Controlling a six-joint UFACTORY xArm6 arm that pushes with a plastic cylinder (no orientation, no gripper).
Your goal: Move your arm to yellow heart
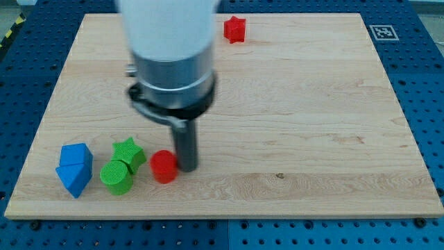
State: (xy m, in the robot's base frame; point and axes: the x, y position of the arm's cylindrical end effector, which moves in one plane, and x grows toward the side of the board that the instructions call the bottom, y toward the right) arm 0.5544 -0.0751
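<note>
No readable words, numbers or brand names are showing anywhere. The only sign is a small black-and-white square marker [380, 32], sitting on the blue table just outside the wooden board's corner toward the view's top right; its pattern is carrying no legible characters.

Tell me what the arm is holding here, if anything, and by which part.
Nothing is held: the arm ends in a plain rod. My tip stands on the wooden board, right beside the small red cylinder block, seemingly touching.

wooden board [312, 104], red [235, 29], green [116, 176], blue blocks [75, 169]
</note>
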